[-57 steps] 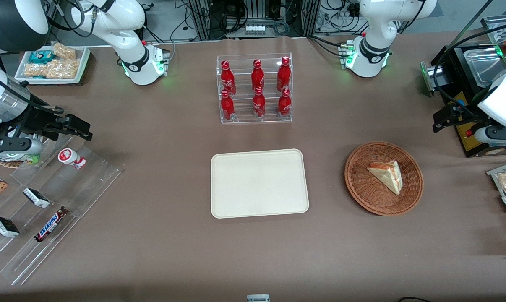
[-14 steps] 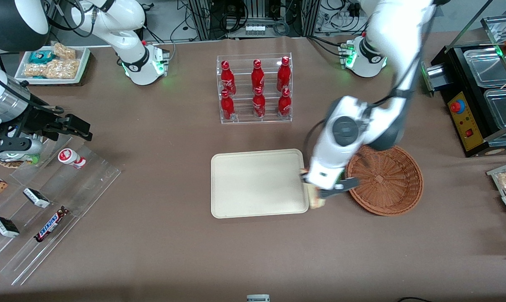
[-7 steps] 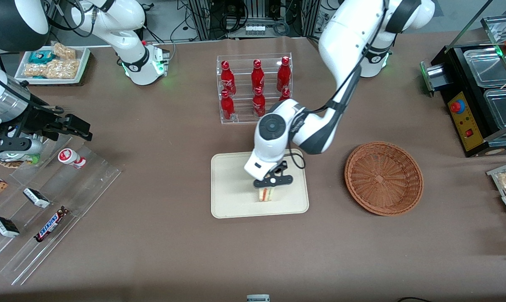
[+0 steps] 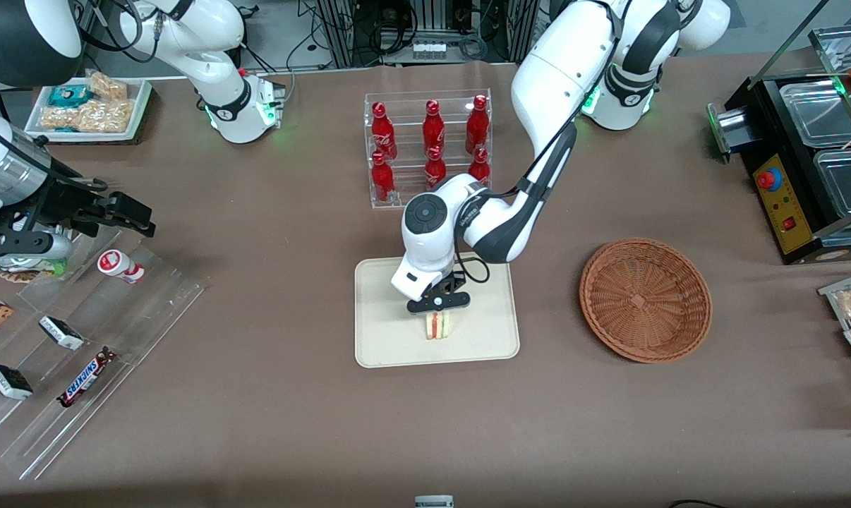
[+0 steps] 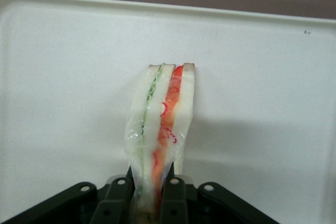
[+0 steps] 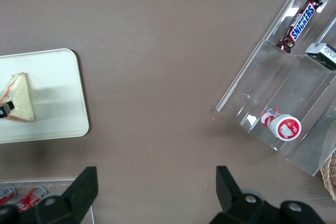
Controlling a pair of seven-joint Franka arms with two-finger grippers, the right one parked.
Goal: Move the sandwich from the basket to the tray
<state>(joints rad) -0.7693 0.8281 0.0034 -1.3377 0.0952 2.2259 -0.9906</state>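
The sandwich [image 4: 437, 325] is over the tray [image 4: 383, 342], in the half of the tray nearer the front camera. It stands on edge. In the wrist view you can see its stripes, green on one side and orange-red on the other [image 5: 160, 135], with a soft shadow on the tray beside it. I cannot tell if its low edge is touching the tray or is just above it.

The pincer [image 4: 437, 302] is right above the sandwich and is closed tight on it. Its two black fingers [image 5: 116, 203] squeeze the flat bread sides near one end. The rest of the sandwich sticks out past the fingertips, level along the tray, toward the front camera. So the long way of the sandwich runs level, across the way the pincer points.

That matters for the next move. I think the sandwich only needs to go down a little, if at all, and then be let go. Because it is thin and standing on edge, it may tip over flat when the fingers part. That would be fine, as the tray has room on both sides.

The basket [image 4: 645, 300] sits on the tabletop [image 4: 609, 423] toward the working arm's end, well apart from the tray, with nothing in it. A rack of red bottles [image 4: 429, 144] stands farther from the front camera than the tray.
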